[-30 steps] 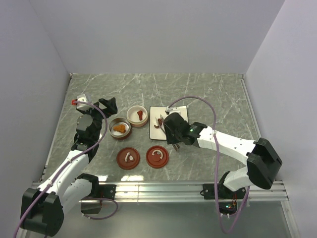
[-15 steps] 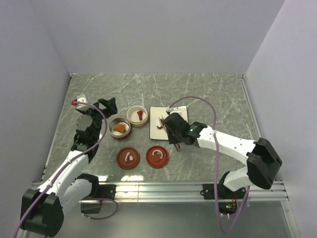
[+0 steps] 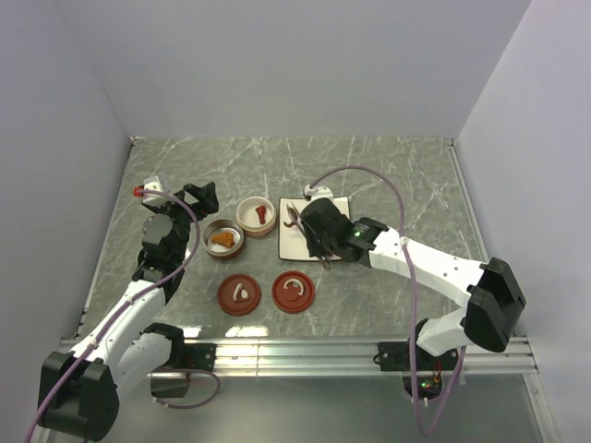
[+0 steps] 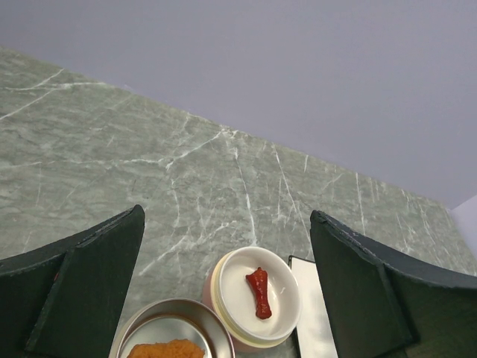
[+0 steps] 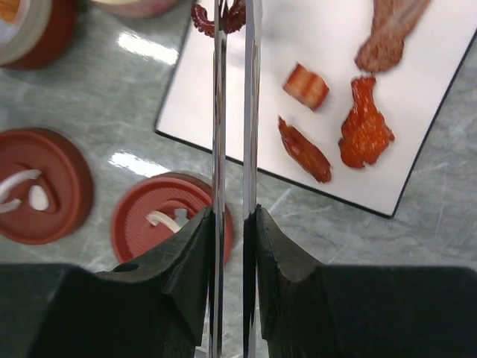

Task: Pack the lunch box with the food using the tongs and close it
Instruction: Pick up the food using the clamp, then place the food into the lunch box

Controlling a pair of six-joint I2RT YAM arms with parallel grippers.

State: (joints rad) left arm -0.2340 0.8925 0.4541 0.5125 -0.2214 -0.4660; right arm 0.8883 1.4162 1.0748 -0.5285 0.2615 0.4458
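Note:
My right gripper (image 5: 232, 212) is shut on the silver tongs (image 5: 218, 112), squeezing their two arms nearly together. The tong tips pinch a dark red curled piece of food (image 5: 216, 16) at the left edge of the white plate (image 5: 328, 45). Several more pieces lie on the plate: a striped chunk (image 5: 305, 86), a red strip (image 5: 304, 149), an orange piece (image 5: 365, 130). The lunch box is two round bowls: a metal one (image 3: 223, 238) holding an orange piece, and a pink-white one (image 4: 257, 297) holding a red piece (image 4: 258, 292). My left gripper (image 4: 227, 212) hangs open above and behind them.
Two red-brown lids with white handles (image 3: 239, 294) (image 3: 294, 291) lie on the marble table in front of the bowls. The right arm (image 3: 406, 263) reaches across the plate from the right. Grey walls close in the table on three sides.
The right gripper has squeezed the tongs tighter and moved a little toward the plate's far left, the dark red piece moving with the tips. The left arm has not moved.

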